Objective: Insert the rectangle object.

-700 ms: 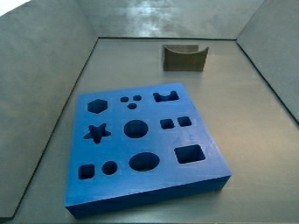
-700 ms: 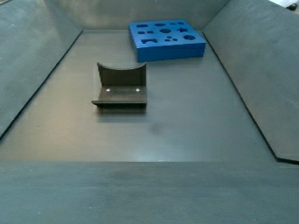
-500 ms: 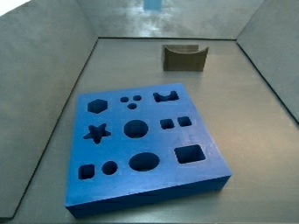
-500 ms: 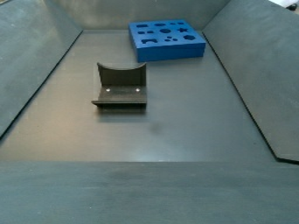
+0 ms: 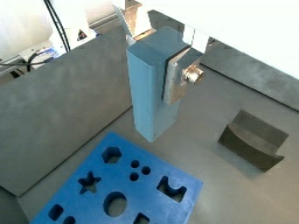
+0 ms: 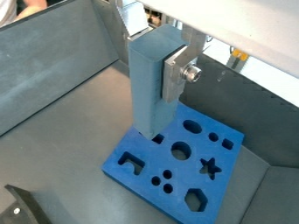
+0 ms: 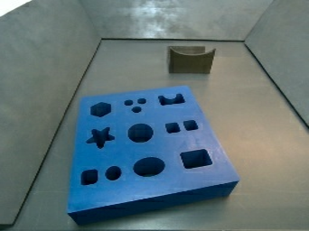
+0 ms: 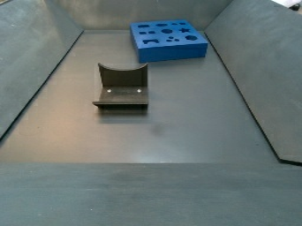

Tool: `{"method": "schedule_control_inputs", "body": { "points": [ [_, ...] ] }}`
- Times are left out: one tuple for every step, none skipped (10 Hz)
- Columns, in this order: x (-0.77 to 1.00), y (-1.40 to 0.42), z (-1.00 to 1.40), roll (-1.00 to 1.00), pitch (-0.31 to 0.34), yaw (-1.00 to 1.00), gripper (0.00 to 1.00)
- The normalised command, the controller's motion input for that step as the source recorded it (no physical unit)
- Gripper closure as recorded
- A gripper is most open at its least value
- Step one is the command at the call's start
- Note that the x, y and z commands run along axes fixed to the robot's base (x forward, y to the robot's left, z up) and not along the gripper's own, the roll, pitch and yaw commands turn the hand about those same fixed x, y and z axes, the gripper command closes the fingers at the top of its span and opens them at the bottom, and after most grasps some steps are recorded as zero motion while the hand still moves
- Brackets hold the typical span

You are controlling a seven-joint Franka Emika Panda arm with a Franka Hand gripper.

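Between the tool's silver fingers a tall blue rectangular block hangs clamped upright, high above the blue board of cut-out holes, with the dark fixture off beside it.

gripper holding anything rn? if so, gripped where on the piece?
Yes. The gripper holds the blue rectangular block upright, its silver fingers clamped on the block's upper part, well above the blue shape board. It shows only in both wrist views.
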Motion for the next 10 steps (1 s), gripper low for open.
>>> {"method": "schedule_control_inputs", "body": {
  "points": [
    [-0.13,0.00,0.00,0.00,-0.011,-0.03,1.00],
    [0.00,-0.25,-0.15,0.00,0.000,-0.92,1.00],
    [0.00,-0.25,-0.21,0.00,0.000,-0.94,1.00],
    [0.03,-0.28,-0.32,0.00,-0.023,-0.91,1.00],
    [0.03,-0.29,-0.32,0.00,-0.027,-0.91,1.00],
    [0.05,-0.30,-0.40,0.02,-0.044,-0.89,1.00],
    [0.15,-0.33,-0.47,0.04,-0.047,-0.81,1.00],
    [0.37,-0.41,-0.51,0.04,-0.046,-0.60,1.00],
    [0.47,-0.44,-0.48,0.03,-0.041,-0.50,1.00],
    [0.45,-0.43,-0.42,0.00,-0.046,-0.53,1.00]
  ]
}}
